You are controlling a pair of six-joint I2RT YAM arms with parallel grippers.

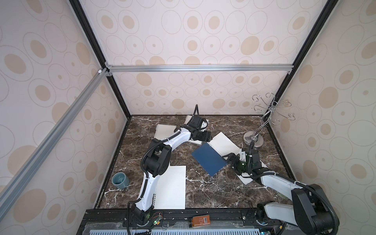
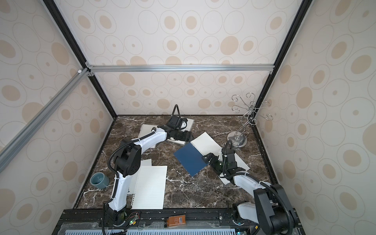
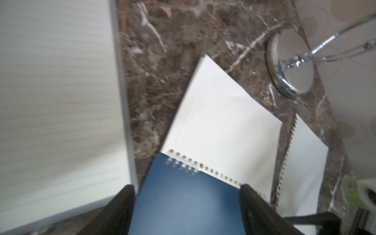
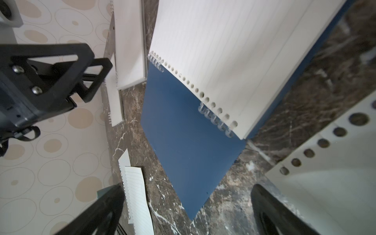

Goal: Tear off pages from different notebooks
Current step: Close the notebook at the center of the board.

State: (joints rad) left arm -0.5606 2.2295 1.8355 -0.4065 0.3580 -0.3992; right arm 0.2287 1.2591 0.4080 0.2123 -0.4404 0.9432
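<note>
left end effector (image 3: 187, 188) and right end effector (image 4: 188, 188) gaping, empty | risk: blue notebook (image 1: 207, 159) between them sliding unpinned, its page (image 1: 223, 143) tearing crooked

The dark-blue notebook (image 1: 208, 160) has a smooth, matt cover and clear plastic binding rings (image 4: 215, 120). Beneath it the tabletop (image 1: 203, 193) looks like polished brown marble. Beyond it stands a mirror-bright chrome metal stand (image 1: 253, 139); nearer, a loose page (image 1: 171, 187) is matt lined paper.
</note>
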